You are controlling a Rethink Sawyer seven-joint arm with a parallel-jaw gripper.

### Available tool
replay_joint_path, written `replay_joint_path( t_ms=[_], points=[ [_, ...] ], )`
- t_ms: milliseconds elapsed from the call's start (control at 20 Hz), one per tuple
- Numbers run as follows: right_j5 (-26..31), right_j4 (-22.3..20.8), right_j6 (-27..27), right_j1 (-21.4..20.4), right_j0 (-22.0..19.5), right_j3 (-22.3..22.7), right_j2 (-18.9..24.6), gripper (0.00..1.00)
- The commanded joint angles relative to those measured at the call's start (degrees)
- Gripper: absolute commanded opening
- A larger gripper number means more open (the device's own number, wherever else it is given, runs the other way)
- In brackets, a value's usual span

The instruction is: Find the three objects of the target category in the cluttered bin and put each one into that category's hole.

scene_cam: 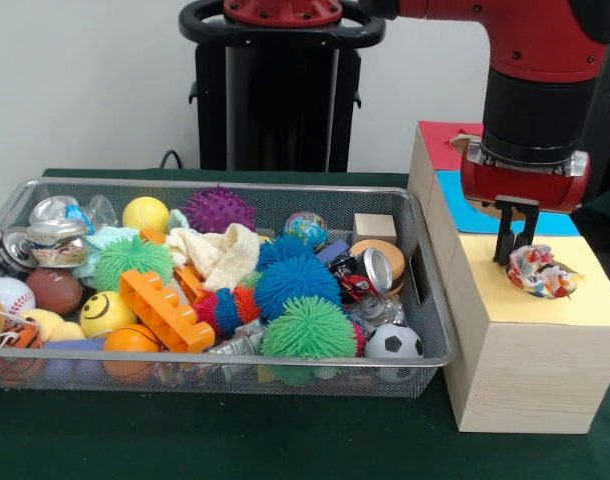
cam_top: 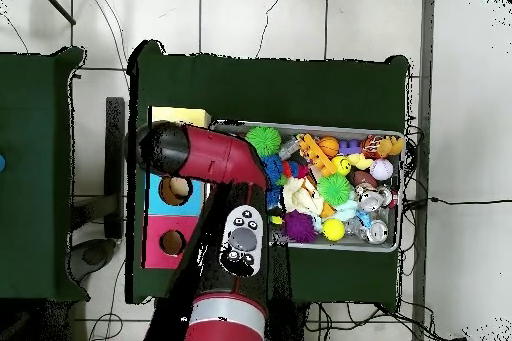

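Claw: gripper [scene_cam: 515, 250] is closed and empty beside the crumpled multicoloured wrapper [scene_cam: 541, 272]
Wrapper: on the yellow panel [scene_cam: 545, 300] of the wooden box [scene_cam: 525, 370]; hole unseen
Edges: bin [scene_cam: 425, 330] wall just beside the box
Open room: yellow panel's outer side, blue panel [scene_cam: 465, 215] behind
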Motion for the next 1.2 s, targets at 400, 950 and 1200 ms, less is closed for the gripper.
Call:
replay_joint_path(
  t_ms=[400, 950, 1200],
  points=[
    [-5.67, -0.16, 8.63, 4.47, 3.20, 2.44, 8.75, 0.00],
    [-5.64, -0.42, 8.76, 5.91, 3.99, 0.02, 6.51, 0.00],
    [-8.55, -0.55, 9.04, 8.52, 3.81, -1.14, 6.25, 0.00]
  ],
)
